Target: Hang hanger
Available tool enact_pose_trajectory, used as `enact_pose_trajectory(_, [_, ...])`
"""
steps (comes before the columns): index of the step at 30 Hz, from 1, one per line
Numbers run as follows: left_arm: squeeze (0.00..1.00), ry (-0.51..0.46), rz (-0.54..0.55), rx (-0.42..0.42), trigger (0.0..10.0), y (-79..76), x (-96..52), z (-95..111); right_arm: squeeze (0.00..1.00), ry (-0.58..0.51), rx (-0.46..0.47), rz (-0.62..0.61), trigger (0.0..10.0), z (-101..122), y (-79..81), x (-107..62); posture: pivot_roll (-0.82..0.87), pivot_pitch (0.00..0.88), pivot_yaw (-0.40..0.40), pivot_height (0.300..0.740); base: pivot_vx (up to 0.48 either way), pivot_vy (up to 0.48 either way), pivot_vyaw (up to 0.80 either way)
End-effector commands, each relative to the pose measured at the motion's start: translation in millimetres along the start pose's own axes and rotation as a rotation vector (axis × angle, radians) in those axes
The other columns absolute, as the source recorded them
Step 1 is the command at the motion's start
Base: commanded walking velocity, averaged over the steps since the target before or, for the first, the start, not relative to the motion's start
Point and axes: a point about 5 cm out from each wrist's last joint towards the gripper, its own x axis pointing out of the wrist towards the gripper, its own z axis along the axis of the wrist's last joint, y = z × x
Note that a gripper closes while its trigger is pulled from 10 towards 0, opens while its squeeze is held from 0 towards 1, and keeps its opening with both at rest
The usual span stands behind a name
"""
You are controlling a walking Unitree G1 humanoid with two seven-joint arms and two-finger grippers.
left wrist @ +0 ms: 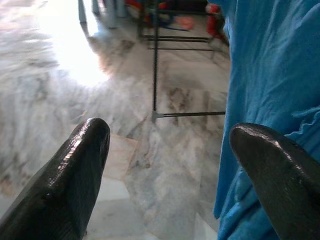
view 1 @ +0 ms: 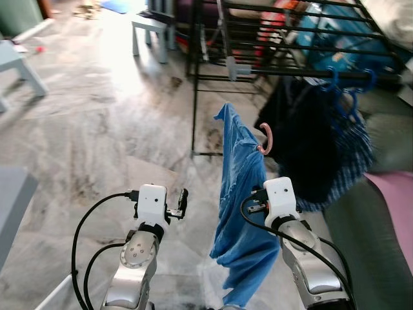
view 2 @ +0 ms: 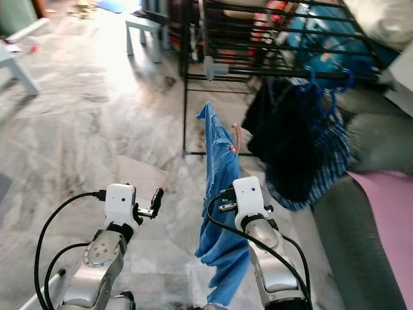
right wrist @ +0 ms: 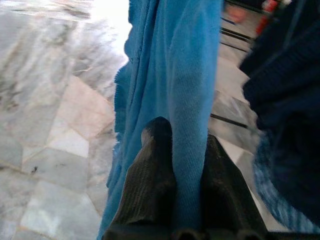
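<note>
A blue garment (view 1: 239, 194) hangs on a pink hanger whose hook (view 1: 266, 139) sticks up beside its top. My right gripper (right wrist: 185, 145) is shut on a fold of the blue cloth, held up at mid-height in front of me. My left gripper (view 1: 182, 201) stands open and empty to the left of the garment, and its two black fingers (left wrist: 75, 170) frame bare floor. A black drying rack (view 1: 284, 39) stands ahead, slightly right. Its lower rail (view 1: 361, 75) carries blue hangers with dark clothes (view 1: 303, 142).
A grey sofa (view 1: 381, 239) with a pink cloth (view 1: 397, 194) runs along the right. Pale blue stools stand at the far middle (view 1: 151, 32) and far left (view 1: 19, 64). A grey surface (view 1: 11, 200) lies at my near left. Marble floor (view 1: 116, 129) stretches ahead.
</note>
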Motion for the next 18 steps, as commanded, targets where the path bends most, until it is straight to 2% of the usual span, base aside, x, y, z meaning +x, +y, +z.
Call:
enact_pose_trajectory(1, [0.0,0.011,-0.024,-0.01,10.0,-6.3,-0.6,-1.8,0.0,-0.031,-0.009,-0.005,10.0,6.8,-3.7,-1.5,0.05,0.171,-0.108,0.74,0.0,-0.322,0.8])
enact_pose_trajectory(11, [0.0,0.018,-0.016,-0.007,10.0,-7.5,-0.3,-2.7,0.0,-0.021,-0.01,0.013,10.0,4.5,-1.6,-1.7,0.05,0.169,-0.112,0.74,0.0,-0.337,0.8])
enact_pose_trajectory(18, [0.0,0.052,0.078,-0.009,10.0,0.4,1.8,-7.3,0.0,-0.012,-0.002,0.03,10.0,3.3,-0.9,-1.4,0.04,0.165,-0.116,0.74,0.0,0.0,0.07])
